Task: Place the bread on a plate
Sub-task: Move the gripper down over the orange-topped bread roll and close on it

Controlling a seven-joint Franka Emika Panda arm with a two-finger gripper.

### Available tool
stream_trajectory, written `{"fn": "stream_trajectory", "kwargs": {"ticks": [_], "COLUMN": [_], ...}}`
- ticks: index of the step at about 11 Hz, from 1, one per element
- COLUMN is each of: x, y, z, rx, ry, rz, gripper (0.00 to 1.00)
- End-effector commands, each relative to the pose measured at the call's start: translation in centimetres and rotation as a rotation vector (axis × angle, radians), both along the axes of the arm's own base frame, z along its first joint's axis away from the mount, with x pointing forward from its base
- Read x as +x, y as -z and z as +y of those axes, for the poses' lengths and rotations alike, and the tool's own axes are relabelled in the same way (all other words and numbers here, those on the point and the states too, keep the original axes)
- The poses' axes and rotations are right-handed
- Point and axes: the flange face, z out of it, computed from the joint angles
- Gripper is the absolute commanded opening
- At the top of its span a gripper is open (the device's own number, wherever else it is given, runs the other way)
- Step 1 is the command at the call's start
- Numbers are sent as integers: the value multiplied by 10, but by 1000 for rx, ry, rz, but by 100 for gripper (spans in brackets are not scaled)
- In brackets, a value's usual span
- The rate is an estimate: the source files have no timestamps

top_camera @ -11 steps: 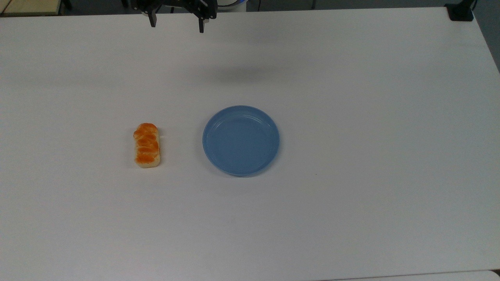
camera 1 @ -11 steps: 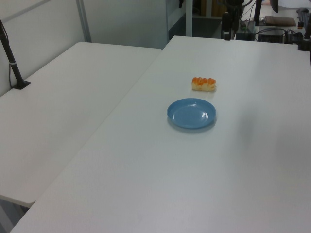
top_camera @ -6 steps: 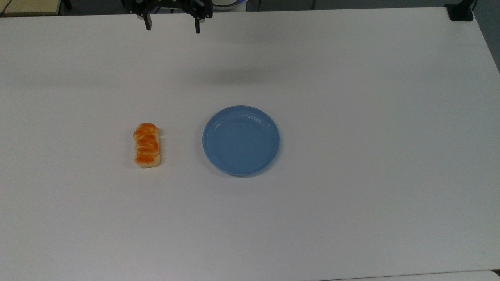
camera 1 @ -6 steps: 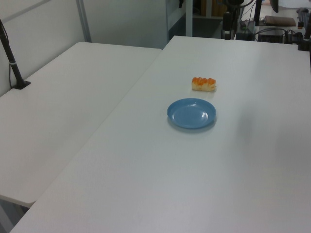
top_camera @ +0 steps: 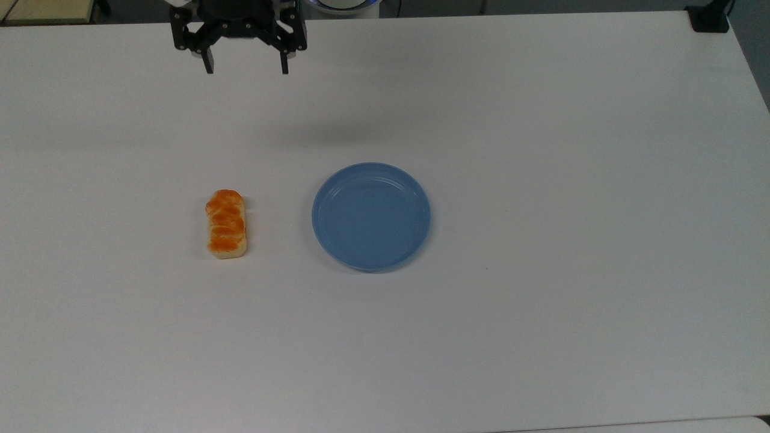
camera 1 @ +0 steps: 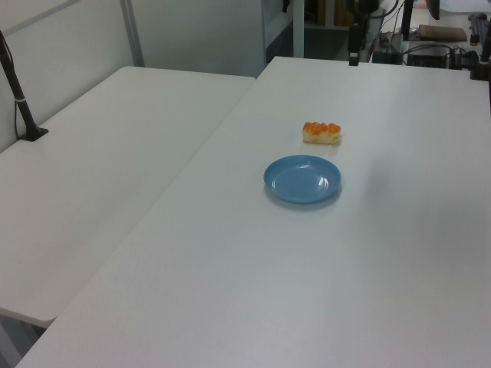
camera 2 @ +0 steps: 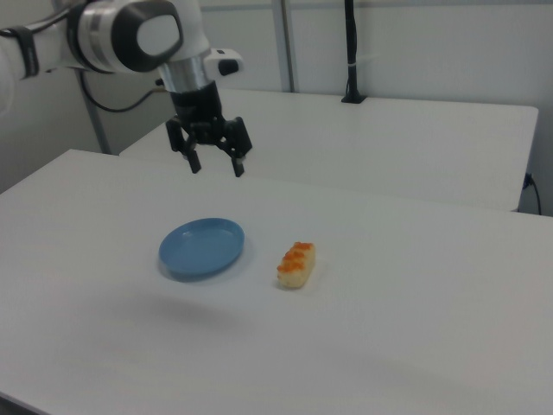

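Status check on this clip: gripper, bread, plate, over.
Gripper open, empty, high above table. Bread on table, beside plate, apart. Plate empty. Nothing between them.

White table (top_camera: 541,331), second table (camera 1: 84,184) alongside

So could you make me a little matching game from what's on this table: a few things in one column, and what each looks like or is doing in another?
Things:
1. bread
2. plate
3. gripper
4. table

Descriptions:
a. blue, round, nothing on it
b. white, holding everything
c. open, up in the air
d. orange-topped, lying beside the plate

Pairs: 1-d, 2-a, 3-c, 4-b
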Motion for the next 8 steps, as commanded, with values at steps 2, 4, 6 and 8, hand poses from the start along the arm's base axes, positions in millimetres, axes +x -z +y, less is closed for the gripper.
{"fn": "stream_trajectory", "kwargs": {"ticks": [2, 4, 6, 8], "x": [31, 45, 56, 68], "y": [51, 82, 116, 149], "z": [-40, -48, -56, -53], "rx": [19, 14, 16, 5], "ry": [-39, -34, -39, -52], "rz": [-51, -52, -30, -18], "gripper": [100, 100, 100, 100]}}
